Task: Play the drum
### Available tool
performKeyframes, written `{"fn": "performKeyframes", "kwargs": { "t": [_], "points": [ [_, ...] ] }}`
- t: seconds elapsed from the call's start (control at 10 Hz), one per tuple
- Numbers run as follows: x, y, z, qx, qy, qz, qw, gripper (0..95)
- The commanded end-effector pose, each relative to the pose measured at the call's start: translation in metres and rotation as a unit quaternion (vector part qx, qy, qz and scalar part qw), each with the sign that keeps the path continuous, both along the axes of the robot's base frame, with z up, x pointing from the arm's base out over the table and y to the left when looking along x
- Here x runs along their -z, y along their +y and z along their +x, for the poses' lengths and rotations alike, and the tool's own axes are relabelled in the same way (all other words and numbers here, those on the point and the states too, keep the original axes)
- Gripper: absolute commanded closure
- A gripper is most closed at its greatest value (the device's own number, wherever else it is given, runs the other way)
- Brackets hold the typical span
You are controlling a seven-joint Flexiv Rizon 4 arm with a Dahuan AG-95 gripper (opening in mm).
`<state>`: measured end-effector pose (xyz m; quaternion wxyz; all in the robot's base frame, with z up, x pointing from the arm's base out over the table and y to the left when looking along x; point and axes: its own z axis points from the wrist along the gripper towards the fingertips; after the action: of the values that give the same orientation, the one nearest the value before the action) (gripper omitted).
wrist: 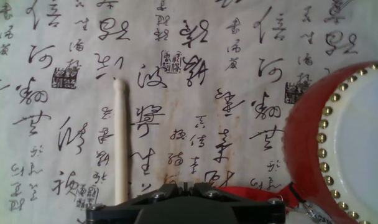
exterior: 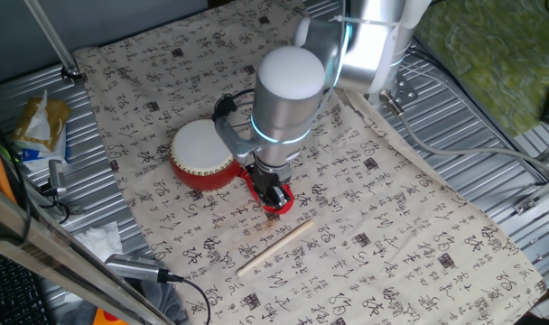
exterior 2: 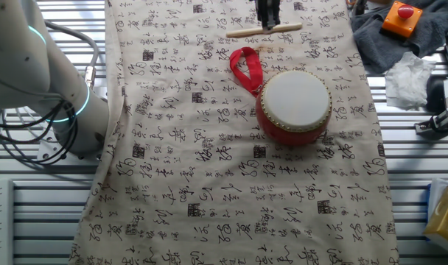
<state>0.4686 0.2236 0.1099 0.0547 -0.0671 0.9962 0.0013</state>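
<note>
1. A single robot arm reaches low over a tabletop (exterior: 491, 171) of ribbed metal, draped with a cream cloth (exterior: 392, 226) printed in black calligraphy; the cloth's right edge lies short of the metal rim, leaving a bare ribbed strip.
2. The drum (exterior: 203, 153), red-bodied with a flat white skin and gold studs round its rim, stands upright on the cloth to the left of the arm, near the cloth's middle in the other fixed view (exterior 2: 293, 104).
3. The drum's red ribbon loop (exterior 2: 245, 68) lies flat on the cloth, running from the drum toward the claw.
4. The claw (exterior: 274, 200) hangs low just above the cloth, between the ribbon and a thin wooden stick (exterior: 274, 247); it is clenched.
5. In the hand view the stick (wrist: 120, 143) lies left of the claw's dark body, apart from the drum (wrist: 354, 137) at the right edge.
6. Open printed cloth spreads to the right of the arm and on the near side of the stick.
7. Crumpled white tissue (exterior 2: 407, 79) and an orange box with a red button (exterior 2: 402, 18) sit off the cloth.
</note>
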Motion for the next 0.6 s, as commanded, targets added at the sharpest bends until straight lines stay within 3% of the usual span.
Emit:
{"fn": "performKeyframes", "kwargs": {
  "t": [0.1,0.6],
  "points": [
    [-0.0009,0.0004,-0.0004,-0.01,0.009,-0.003,0.9999,95.0],
    [-0.0003,0.0003,-0.0003,0.005,0.014,-0.001,0.9999,95.0]
  ]
}}
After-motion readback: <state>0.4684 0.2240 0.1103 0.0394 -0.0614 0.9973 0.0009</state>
